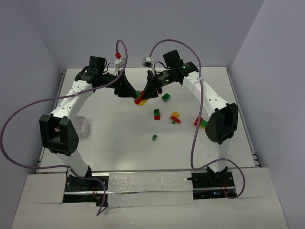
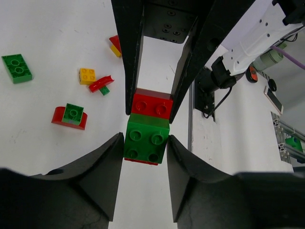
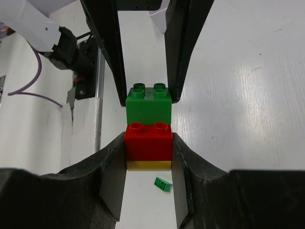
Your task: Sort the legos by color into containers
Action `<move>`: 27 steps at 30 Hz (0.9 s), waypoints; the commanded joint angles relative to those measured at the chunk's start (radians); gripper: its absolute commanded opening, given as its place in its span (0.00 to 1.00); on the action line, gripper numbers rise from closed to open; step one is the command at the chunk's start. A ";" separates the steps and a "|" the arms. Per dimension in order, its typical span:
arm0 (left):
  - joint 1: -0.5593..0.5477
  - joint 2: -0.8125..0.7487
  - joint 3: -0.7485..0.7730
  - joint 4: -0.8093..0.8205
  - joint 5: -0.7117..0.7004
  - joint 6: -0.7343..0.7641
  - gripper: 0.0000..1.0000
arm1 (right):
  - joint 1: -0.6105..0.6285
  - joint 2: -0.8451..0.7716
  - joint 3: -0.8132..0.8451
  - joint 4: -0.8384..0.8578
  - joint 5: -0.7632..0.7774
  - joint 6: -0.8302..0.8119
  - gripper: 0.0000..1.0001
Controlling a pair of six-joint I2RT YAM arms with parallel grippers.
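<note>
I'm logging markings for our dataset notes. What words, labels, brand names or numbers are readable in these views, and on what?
No text can be read in any view.
Studs of the green brick and the red brick: any embossing is too blurred to read.
Green LED on the right arm: a light only, no characters.

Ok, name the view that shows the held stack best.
Right wrist: the stack sits side-on, with its green, red and yellow layers all plain. Left wrist shows only green and red, seen from the stud side. Top view shows it tiny and partly hidden.
</note>
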 commanded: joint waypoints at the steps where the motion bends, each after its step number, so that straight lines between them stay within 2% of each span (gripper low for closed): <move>1: -0.006 -0.019 0.017 0.026 0.032 -0.001 0.47 | 0.015 -0.007 0.032 -0.001 -0.019 -0.013 0.00; 5: -0.006 -0.042 -0.017 0.075 0.010 -0.032 0.37 | 0.019 -0.005 0.032 -0.004 -0.012 -0.014 0.00; 8: 0.001 -0.067 -0.059 0.131 -0.023 -0.082 0.18 | 0.021 0.000 0.032 -0.018 -0.008 -0.030 0.00; 10: 0.025 -0.087 -0.090 0.177 -0.049 -0.141 0.01 | 0.020 0.002 0.031 -0.042 -0.002 -0.048 0.00; 13: 0.081 -0.126 -0.153 0.274 -0.080 -0.257 0.00 | 0.019 0.012 0.031 -0.085 0.009 -0.080 0.00; 16: 0.138 -0.159 -0.186 0.282 -0.116 -0.277 0.00 | 0.017 0.023 0.032 -0.128 0.024 -0.121 0.00; 22: 0.300 -0.230 -0.225 0.106 -0.211 -0.168 0.00 | 0.002 0.027 -0.009 -0.187 0.052 -0.180 0.00; 25: 0.352 -0.277 -0.228 -0.060 -0.326 -0.042 0.00 | -0.010 0.022 -0.026 -0.177 0.079 -0.177 0.00; 27: 0.361 -0.302 -0.232 -0.149 -0.456 0.022 0.00 | -0.016 0.019 -0.031 -0.158 0.099 -0.159 0.00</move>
